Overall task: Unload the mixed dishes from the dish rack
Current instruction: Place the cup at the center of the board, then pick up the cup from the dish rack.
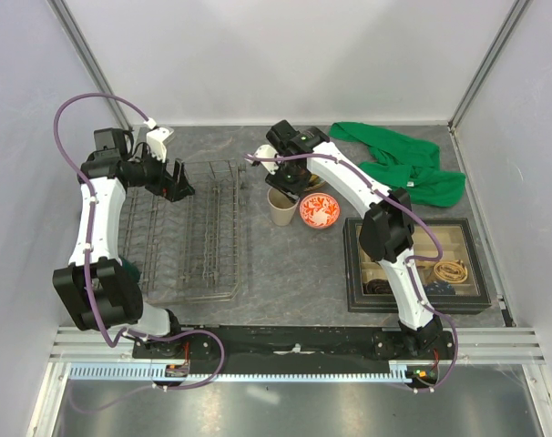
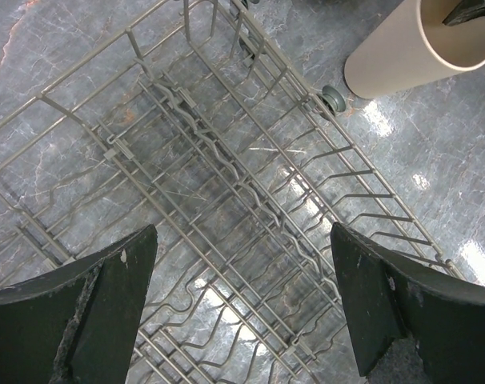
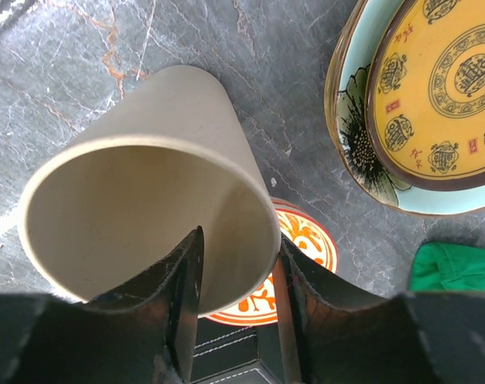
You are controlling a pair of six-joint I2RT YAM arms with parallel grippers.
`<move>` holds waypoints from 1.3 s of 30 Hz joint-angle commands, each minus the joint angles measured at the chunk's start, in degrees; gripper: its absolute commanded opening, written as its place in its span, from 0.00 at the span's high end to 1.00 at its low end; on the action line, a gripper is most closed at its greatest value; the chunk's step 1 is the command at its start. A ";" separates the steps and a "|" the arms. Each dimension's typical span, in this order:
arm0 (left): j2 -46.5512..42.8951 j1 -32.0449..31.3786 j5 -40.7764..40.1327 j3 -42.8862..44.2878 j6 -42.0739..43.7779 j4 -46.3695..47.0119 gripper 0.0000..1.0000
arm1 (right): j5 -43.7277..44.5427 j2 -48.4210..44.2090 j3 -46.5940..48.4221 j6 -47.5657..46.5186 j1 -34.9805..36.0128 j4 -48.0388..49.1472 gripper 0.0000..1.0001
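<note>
The grey wire dish rack lies left of centre with a dark green dish partly showing at its left front, and its tines fill the left wrist view. My left gripper hovers open above its far end. The plain beige cup stands on the table right of the rack. My right gripper is open astride its rim, one finger inside and one outside, with a gap to the wall. The red-and-white bowl sits beside the cup. The yellow-gold plate rests on the pale green plate.
A black compartmented tray with small items lies at the right. A green cloth is bunched at the far right. Grey walls close in both sides and the back.
</note>
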 commanded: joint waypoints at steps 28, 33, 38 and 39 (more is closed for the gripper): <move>-5.46 7.71 -7.41 -3.90 12.36 -1.14 0.01 | 0.77 -18.56 -7.91 5.47 0.21 16.91 0.24; -6.51 15.71 -9.34 -4.34 19.31 -7.72 0.01 | 0.86 -22.60 -14.06 5.46 0.21 19.55 0.23; -9.41 22.03 -11.99 -5.83 29.41 -12.92 0.01 | 1.03 -24.37 -18.11 5.20 0.12 20.96 0.20; -10.37 22.92 -12.34 -6.01 32.04 -14.67 0.01 | 1.03 -24.63 -18.55 5.20 0.12 21.22 0.20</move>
